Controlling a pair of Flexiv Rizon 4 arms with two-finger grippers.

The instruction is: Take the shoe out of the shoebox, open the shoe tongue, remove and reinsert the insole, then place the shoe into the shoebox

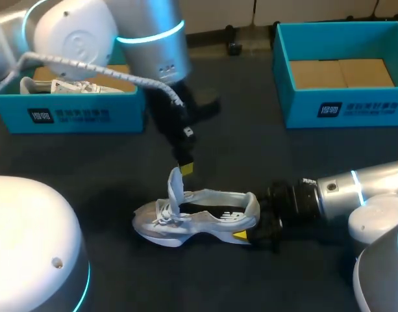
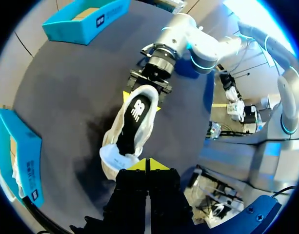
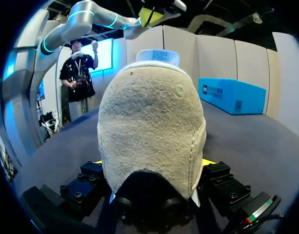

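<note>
1. A pale shoe [image 1: 199, 220] lies on the dark table [image 1: 88, 170], about midway between the two arms. Its toe points towards the left arm's side and its heel towards the right arm.
2. The left claw [image 1: 186, 168] hangs over the front of the shoe. Its yellow tips are pressed together on the top edge of the tongue [image 1: 175, 190], which stands up out of the shoe.
3. With the tongue raised, the left wrist view shows the mouth of the shoe open and the dark insole [image 2: 136, 116] lying flat inside.
4. The right claw [image 3: 153, 162] comes in low along the table. It grips the heel, with one yellow tip on each side and the fingers spread as wide as the heel.
5. An empty box [image 1: 341, 104] in turquoise sits at the far right of the table, well apart from the shoe, with its bare cardboard floor showing.
6. A second box [image 1: 69, 116] of the same colour sits at the far left, partly behind the left arm. A second shoe [image 1: 62, 86] lies inside it.
</note>
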